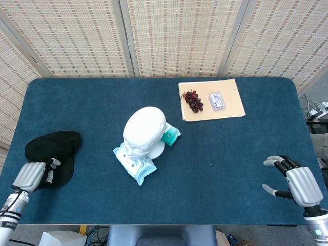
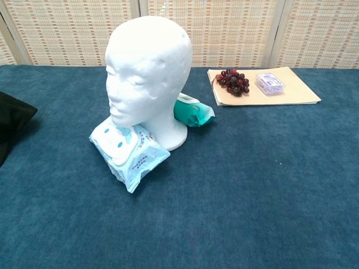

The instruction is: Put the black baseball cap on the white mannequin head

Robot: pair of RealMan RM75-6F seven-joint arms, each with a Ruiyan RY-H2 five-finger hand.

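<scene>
The black baseball cap lies near the table's front left corner; in the chest view only its edge shows at the far left. My left hand grips the cap's near rim, its fingers curled over the black fabric. The white mannequin head stands upright mid-table, well to the right of the cap, and looms large in the chest view. My right hand hovers at the front right corner, fingers spread, holding nothing. Neither hand shows in the chest view.
A light blue wipes pack leans against the head's base, and a teal pack lies behind it. A tan folder at the back right carries dark grapes and a small clear box.
</scene>
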